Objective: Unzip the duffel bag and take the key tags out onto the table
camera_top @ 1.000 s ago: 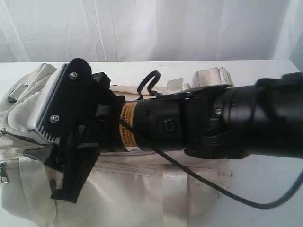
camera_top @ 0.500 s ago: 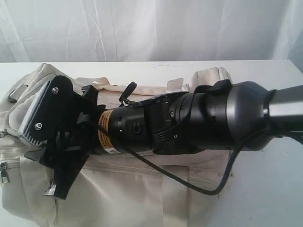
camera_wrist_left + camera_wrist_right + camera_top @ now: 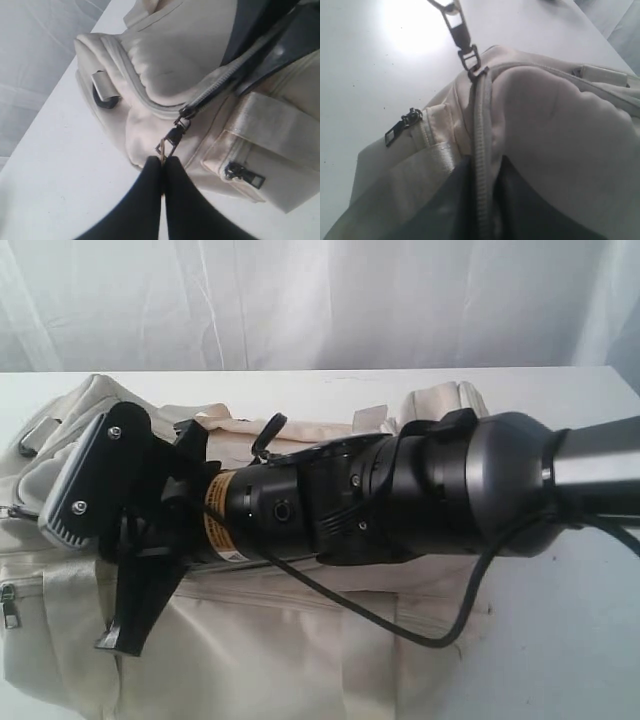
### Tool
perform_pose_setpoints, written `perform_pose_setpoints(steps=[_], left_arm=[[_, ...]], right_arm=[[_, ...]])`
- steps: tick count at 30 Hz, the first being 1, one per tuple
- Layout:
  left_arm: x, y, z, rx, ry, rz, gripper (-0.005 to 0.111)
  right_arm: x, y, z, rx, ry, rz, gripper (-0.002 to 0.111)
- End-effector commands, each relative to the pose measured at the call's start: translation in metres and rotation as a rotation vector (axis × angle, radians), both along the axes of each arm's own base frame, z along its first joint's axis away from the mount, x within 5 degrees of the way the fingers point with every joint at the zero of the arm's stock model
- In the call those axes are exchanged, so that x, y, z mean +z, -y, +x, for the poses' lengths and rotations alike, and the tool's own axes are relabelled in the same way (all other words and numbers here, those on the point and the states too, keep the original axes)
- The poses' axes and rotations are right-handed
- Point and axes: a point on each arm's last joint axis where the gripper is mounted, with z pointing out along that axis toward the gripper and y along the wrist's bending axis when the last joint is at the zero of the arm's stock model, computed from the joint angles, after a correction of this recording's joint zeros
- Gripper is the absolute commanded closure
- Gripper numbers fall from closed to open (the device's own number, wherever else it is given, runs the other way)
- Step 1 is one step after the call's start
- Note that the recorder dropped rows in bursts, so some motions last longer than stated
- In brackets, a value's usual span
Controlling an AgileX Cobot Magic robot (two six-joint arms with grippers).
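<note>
Exterior view first: plain white table (image 3: 590, 660) with a white curtain (image 3: 300, 300) hanging right behind its far edge. The duffel bag (image 3: 280, 660) lies flat with its long axis running left to right, and its near side runs off the bottom of the picture. There's a bare strip of tabletop behind the bag and a bigger bare patch off its right end. The right arm (image 3: 430, 500) reaches across the middle and covers most of the bag's top, with the right gripper (image 3: 128, 625) pointing down at the left end.

Left wrist view: the left gripper (image 3: 163, 167) is pinched tight on the zipper pull (image 3: 172, 140) at the rounded end of the bag. The pull is stretched out away from the bag. There's open white table all around that end, and the table edge and curtain are close by. A side pocket has its own small pull (image 3: 243, 173).

Right wrist view: the zipper (image 3: 482, 150) runs straight along the bag's length and looks closed. The right gripper's dark fingers (image 3: 445, 210) are set narrow and press on both sides of it, so it looks clamped. There's bare table beyond the bag's end.
</note>
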Motion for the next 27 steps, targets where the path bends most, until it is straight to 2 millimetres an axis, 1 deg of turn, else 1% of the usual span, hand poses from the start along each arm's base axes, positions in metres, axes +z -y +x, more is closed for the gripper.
perform_pose_setpoints(steps=[1,4,9,15,20,27], left_arm=[[0.002,-0.01,0.002,0.062,0.048,0.067,0.107],[0.007,-0.011,0.005,0.082,0.104,0.055,0.107],[0.012,-0.011,0.008,0.089,0.165,0.04,0.107],[0.014,-0.012,0.009,0.094,0.2,0.059,0.107],[0.017,-0.013,0.01,0.097,0.232,0.074,0.107],[0.015,-0.015,0.011,0.11,0.244,0.103,0.107]], right_arm=[[0.006,0.001,0.0,-0.014,0.012,0.005,0.102],[0.009,0.002,0.0,-0.017,0.022,0.006,0.106],[0.012,0.004,0.0,-0.018,0.029,0.012,0.108],[0.019,0.006,-0.002,-0.002,0.061,0.017,0.108],[0.029,0.009,-0.004,-0.013,0.043,0.043,0.108],[0.029,0.01,-0.004,-0.024,0.002,0.04,0.108]])
